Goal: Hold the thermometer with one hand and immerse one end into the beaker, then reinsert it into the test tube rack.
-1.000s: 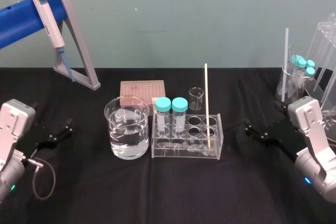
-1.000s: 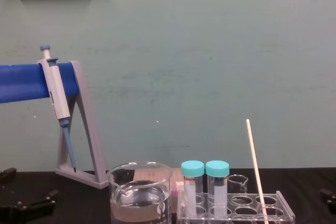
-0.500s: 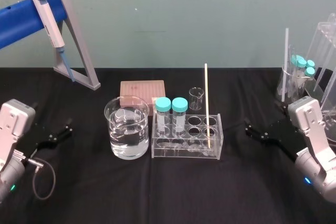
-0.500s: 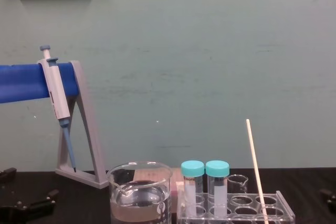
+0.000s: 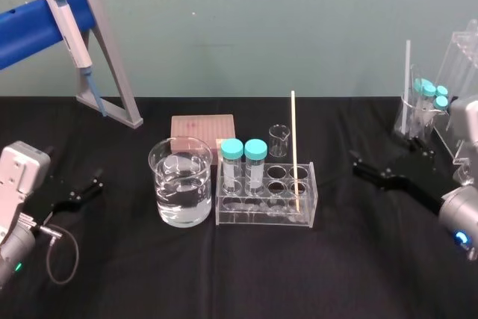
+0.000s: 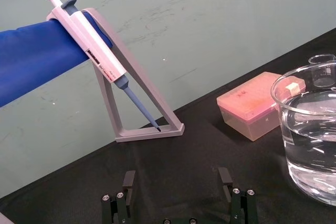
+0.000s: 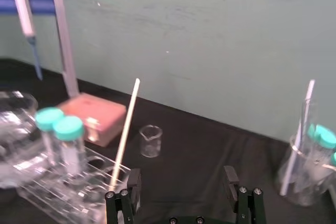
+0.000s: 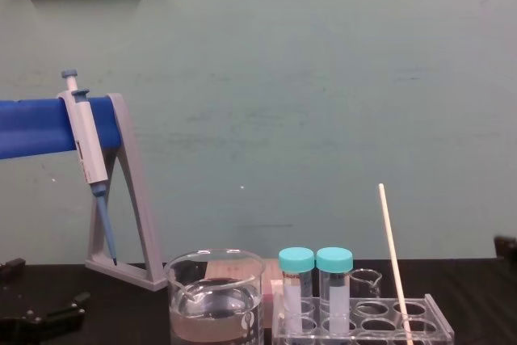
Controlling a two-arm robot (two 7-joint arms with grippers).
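1. Along the chest view's lower edge, the base of the rack (image 8: 359, 322) and the lower tip of the thermometer (image 8: 393, 260) are cut off, as is the bottom of the beaker (image 8: 214, 300).
2. Which row of the rack holds the thermometer is hard to tell. It stands in the right-end column, right of two capped tubes (image 5: 243, 162).
3. Its long axis is nearly vertical. The free end points up, and the top leans slightly toward frame left.
4. The right end effector (image 5: 359, 166) hovers at head-view middle right, apart from the rack. Its fingers are spread wide and hold nothing.
5. The left end effector (image 5: 89, 187) sits at middle left above the counter (image 5: 239, 274), likewise spread and empty.
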